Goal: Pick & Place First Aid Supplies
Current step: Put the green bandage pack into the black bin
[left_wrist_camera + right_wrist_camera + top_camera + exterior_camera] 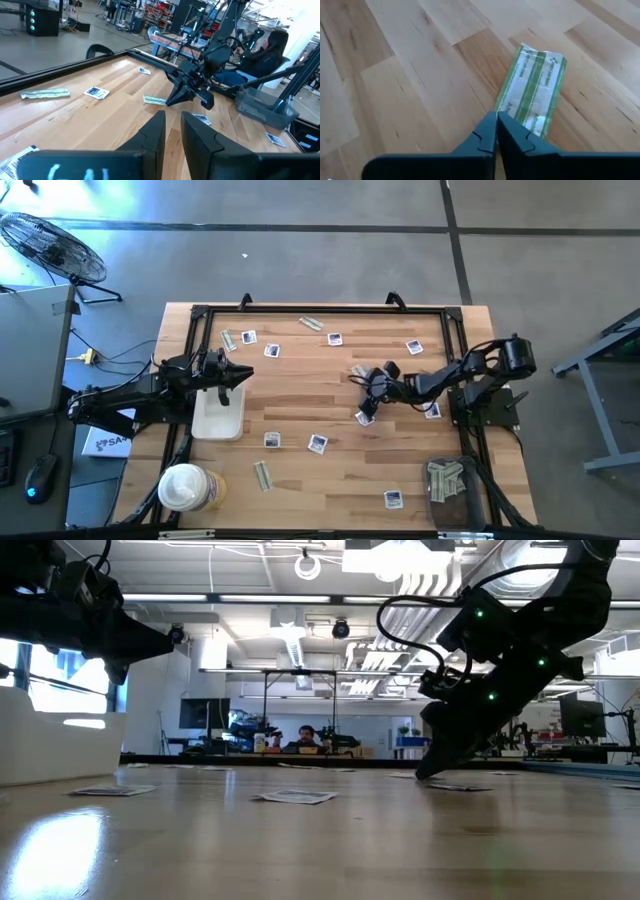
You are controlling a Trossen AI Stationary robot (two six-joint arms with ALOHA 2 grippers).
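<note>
Pinching the near end of a narrow green-striped foil strip [532, 90], the right gripper [496, 122] lines up with its long axis on the pale wooden worktop [395, 75].

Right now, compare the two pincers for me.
The right pincer is shut, tips down at the table's middle beside a green-striped strip; the left pincer hangs above the table near the white tray with a narrow gap between its fingers, gripping nothing visible. Both are dark, two-fingered.
</note>
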